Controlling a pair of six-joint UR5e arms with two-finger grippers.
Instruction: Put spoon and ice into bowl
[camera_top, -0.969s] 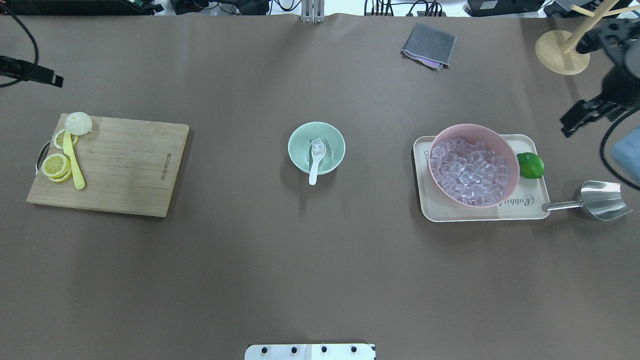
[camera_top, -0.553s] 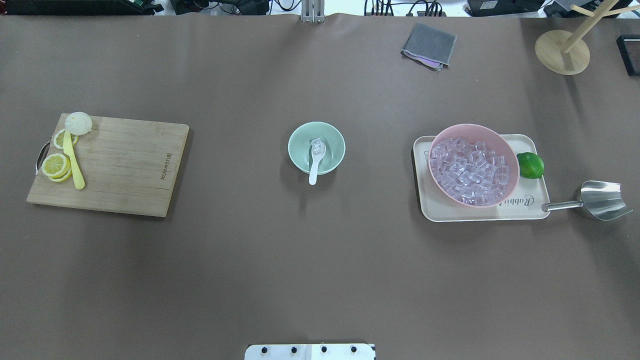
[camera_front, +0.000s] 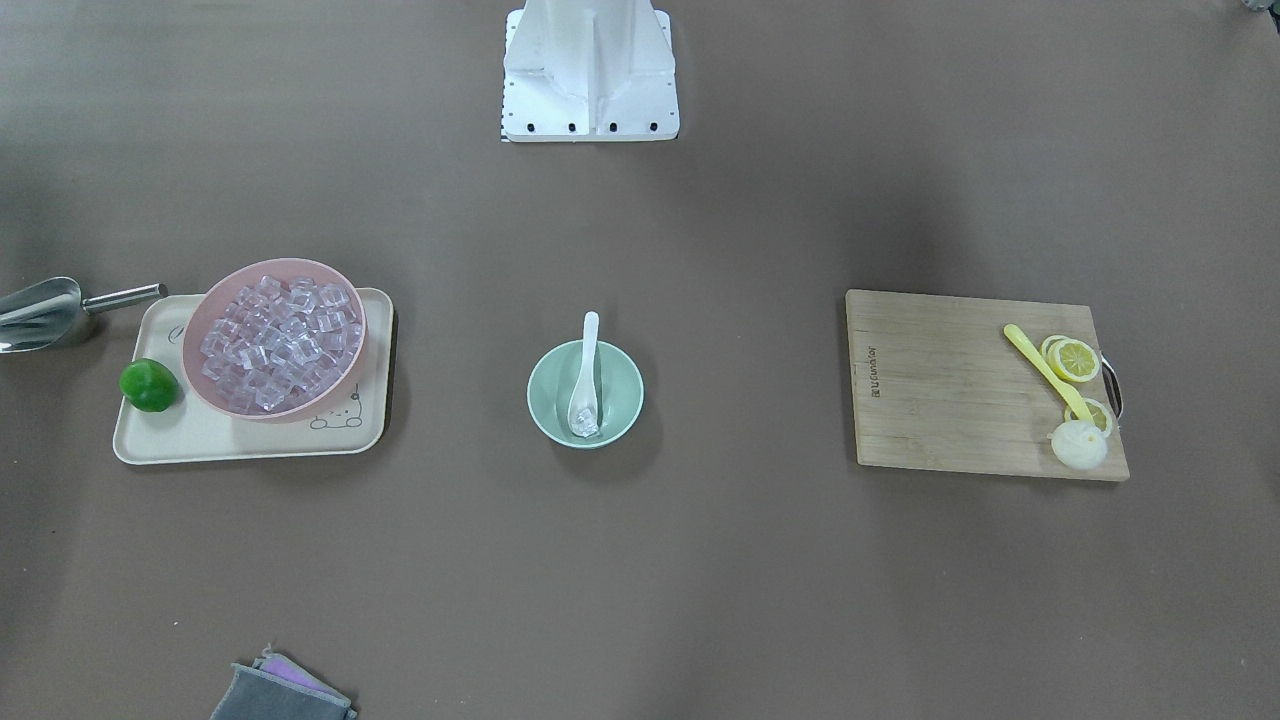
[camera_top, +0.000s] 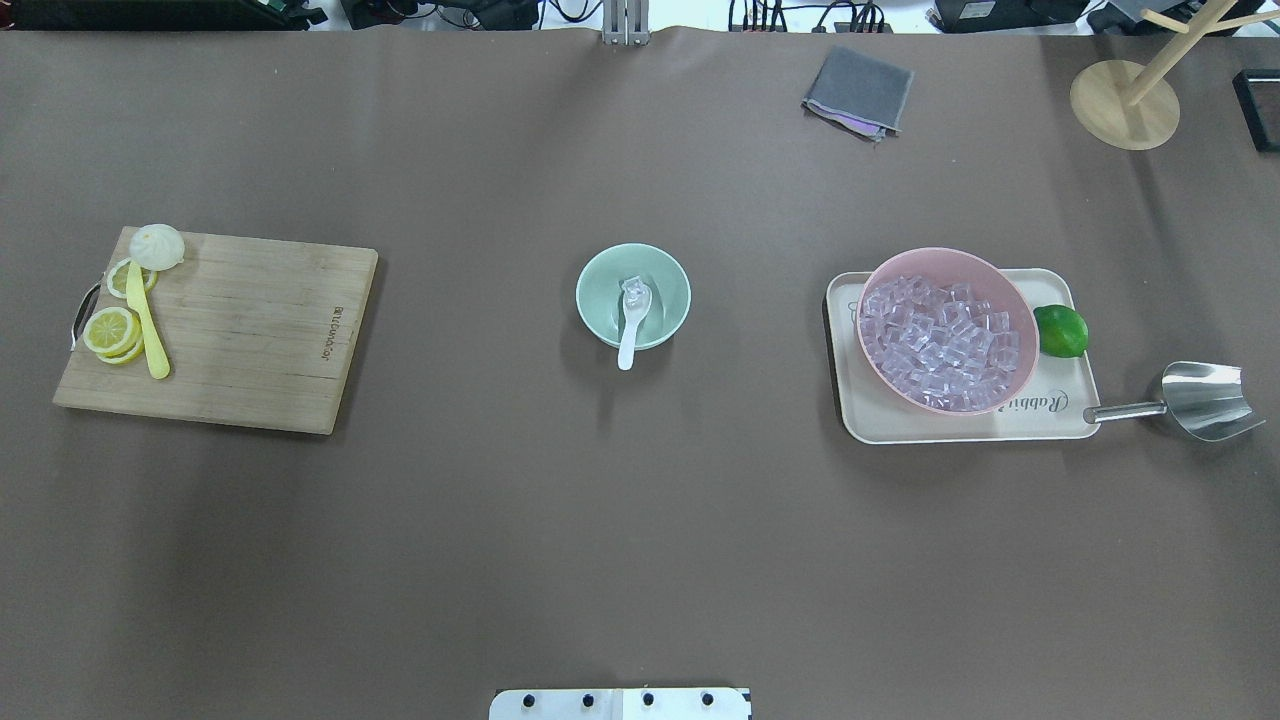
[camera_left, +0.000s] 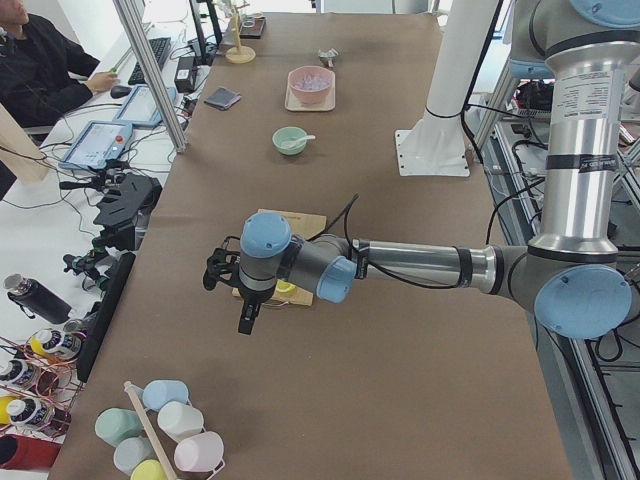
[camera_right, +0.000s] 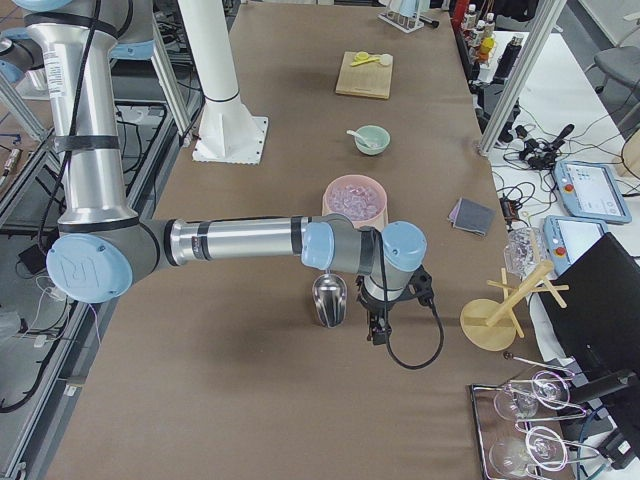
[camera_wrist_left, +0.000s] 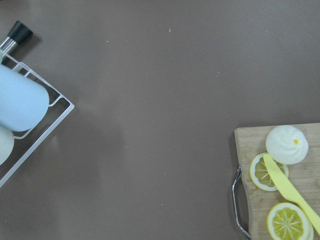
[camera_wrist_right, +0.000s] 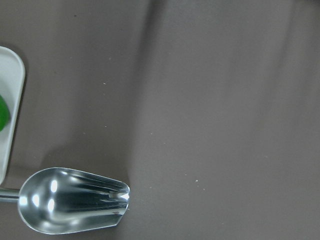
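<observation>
Spoon (camera_top: 629, 330) rests in the mint bowl (camera_top: 600, 275) at the centre of the bench (camera_top: 640, 520), with ice (camera_top: 633, 290) in its scoop. Whether the left tool (camera_left: 244, 324) and the right tool (camera_right: 375, 334) are gripping anything cannot be told.

Robotics laboratory: industrial left arm (camera_left: 420, 265) mounted at a table (camera_left: 380, 400); beyond the left gripper (camera_left: 244, 326), an operator (camera_left: 35, 60), keyboard (camera_left: 160, 52) and teach pendant (camera_left: 95, 145).

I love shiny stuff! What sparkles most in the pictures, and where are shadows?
Right wrist view: the steel scoop glints with white light spots, and soft shadow stripes cross the table. Overhead view: the scoop's upper edge glares white; the bowl casts a faint shadow.
</observation>
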